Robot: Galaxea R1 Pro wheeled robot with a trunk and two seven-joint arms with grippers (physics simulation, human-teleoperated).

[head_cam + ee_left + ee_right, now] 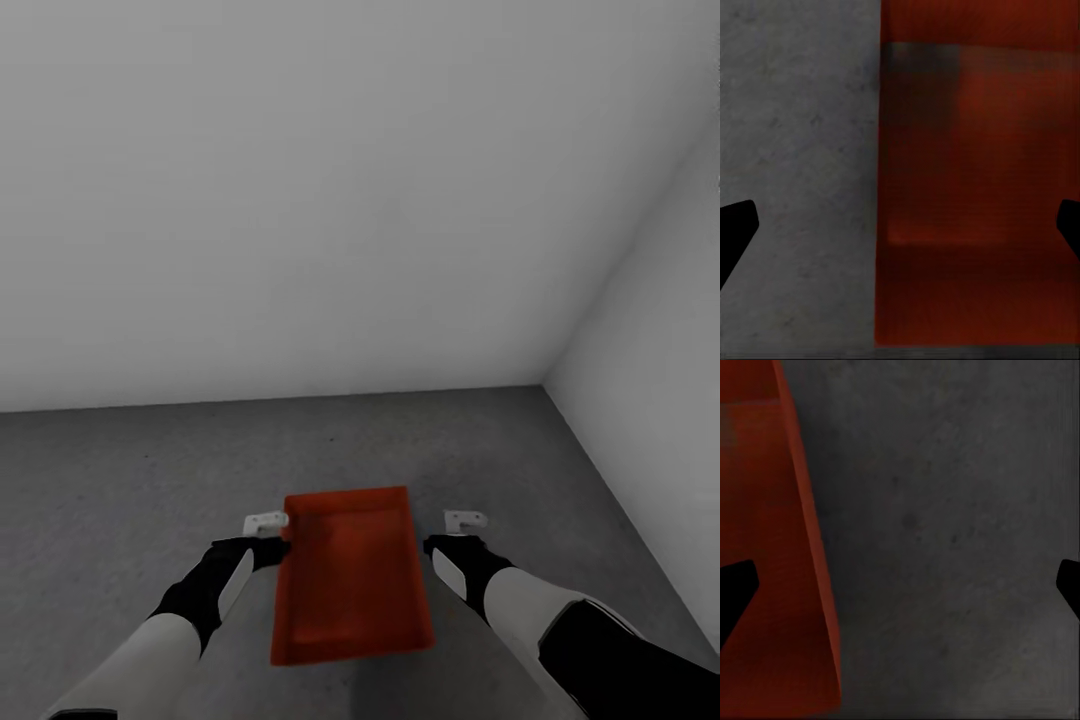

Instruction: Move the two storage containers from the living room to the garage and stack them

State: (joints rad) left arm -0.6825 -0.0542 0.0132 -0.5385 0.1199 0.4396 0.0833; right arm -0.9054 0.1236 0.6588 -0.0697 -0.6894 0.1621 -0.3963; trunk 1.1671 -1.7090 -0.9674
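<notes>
One orange-red storage container (350, 575) lies open side up on the dark grey concrete floor (150, 480) of the garage, between my two arms. My left gripper (265, 522) hangs open over the bin's left wall (881, 187), one fingertip (735, 232) above the floor and the other above the bin's inside (975, 165). My right gripper (465, 520) is open as well and straddles the right wall (814, 547) of the container (765, 510). Neither gripper holds anything. A second container is out of view, or I cannot tell it apart from this one.
Plain pale grey walls (300, 200) meet in a corner (545, 385) ahead on the right. The right-hand wall (660, 380) runs close past my right arm. Bare concrete stretches ahead and to the left of the bin.
</notes>
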